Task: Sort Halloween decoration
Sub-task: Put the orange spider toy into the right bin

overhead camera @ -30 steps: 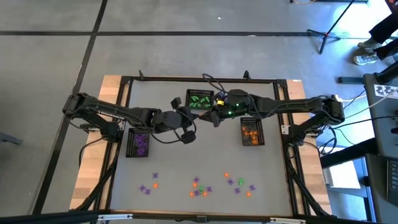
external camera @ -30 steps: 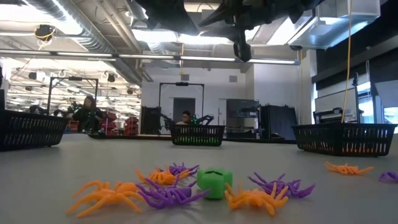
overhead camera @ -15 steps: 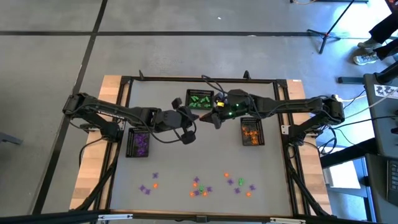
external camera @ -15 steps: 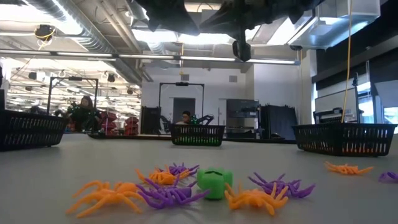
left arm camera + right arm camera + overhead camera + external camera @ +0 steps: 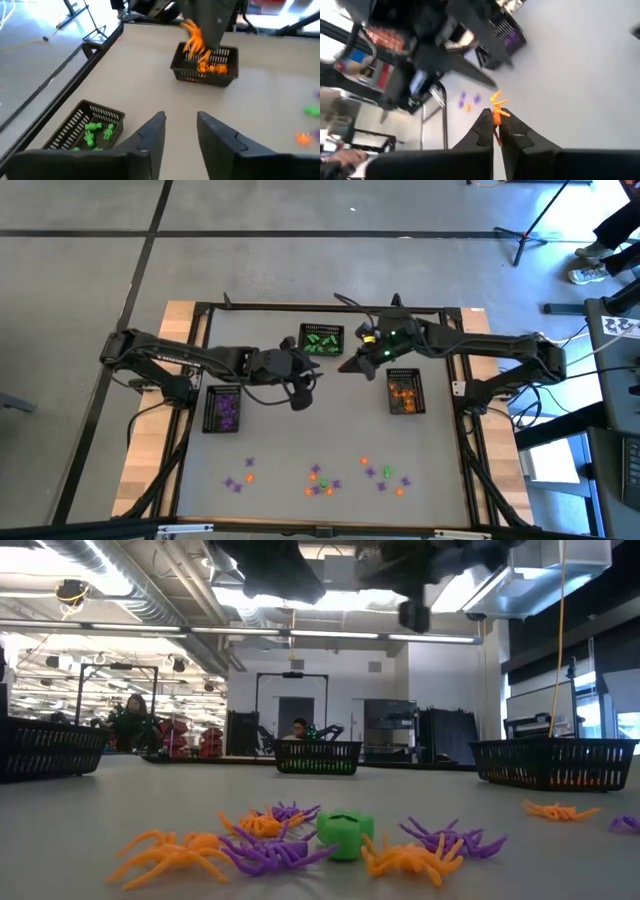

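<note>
The right end effector [image 5: 493, 131] is clamped shut on an orange spider [image 5: 496, 114], held high over the worktop [image 5: 300, 440] between the green basket [image 5: 322, 340] and the orange basket [image 5: 405, 392], presumably so it can drop the spider among its like. The left end effector [image 5: 181, 131] hangs close by with its fingers parted and empty. A purple basket [image 5: 222, 408] sits at the left. More trinkets [image 5: 320, 478] lie scattered along the near edge, unsorted, well apart from all 3 baskets.
</note>
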### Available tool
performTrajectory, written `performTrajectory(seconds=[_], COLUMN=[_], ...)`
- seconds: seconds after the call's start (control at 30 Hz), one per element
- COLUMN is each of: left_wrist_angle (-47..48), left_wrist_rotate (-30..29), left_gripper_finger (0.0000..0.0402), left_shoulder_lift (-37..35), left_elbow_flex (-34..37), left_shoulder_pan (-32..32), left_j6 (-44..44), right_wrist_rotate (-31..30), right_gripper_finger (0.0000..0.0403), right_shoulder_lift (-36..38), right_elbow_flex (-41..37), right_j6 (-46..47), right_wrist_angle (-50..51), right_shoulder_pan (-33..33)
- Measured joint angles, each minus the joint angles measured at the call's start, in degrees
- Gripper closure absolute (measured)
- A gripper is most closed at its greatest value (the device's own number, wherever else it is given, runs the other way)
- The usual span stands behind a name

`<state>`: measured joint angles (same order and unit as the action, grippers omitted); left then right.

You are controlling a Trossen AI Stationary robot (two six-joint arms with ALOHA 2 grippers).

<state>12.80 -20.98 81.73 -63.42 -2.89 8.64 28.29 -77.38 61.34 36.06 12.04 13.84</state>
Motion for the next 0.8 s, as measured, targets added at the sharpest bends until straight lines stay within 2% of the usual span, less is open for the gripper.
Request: performTrajectory(seconds=[0.07,0.13,0.33,0.47,0.6,0.8], left_wrist_angle=[-0.4,0.2,-0.9,-2.9,-8.2,-8.6], left_wrist_rotate=[0.6,3.7,17.8,21.4,23.4,23.6], left_gripper_finger=[0.0286,0.0283,0.0288,0.0291,0.0291,0.0291], left_shoulder_lift=[-0.5,-1.2,-1.2,-1.2,-1.2,-1.2], left_elbow_flex=[0.0,0.0,0.0,0.0,0.0,0.0], left_shoulder_pan=[0.6,1.7,5.1,6.0,6.3,5.1], left_j6=[3.4,6.4,11.3,12.0,11.6,12.5], right_wrist_rotate=[0.0,-1.4,-13.7,-18.5,-19.6,-16.2], right_gripper_finger=[0.0397,0.0392,0.0389,0.0389,0.0375,0.0333], right_shoulder_lift=[2.6,5.0,10.6,10.9,10.9,10.9], right_elbow_flex=[0.0,0.0,0.0,0.0,-2.2,-8.7], right_j6=[-3.1,-6.3,-13.8,-15.5,-15.6,-16.3], right_wrist_angle=[6.5,15.0,42.3,55.6,58.1,57.2], right_shoulder_pan=[1.0,1.7,0.7,-1.0,-2.4,-2.6])
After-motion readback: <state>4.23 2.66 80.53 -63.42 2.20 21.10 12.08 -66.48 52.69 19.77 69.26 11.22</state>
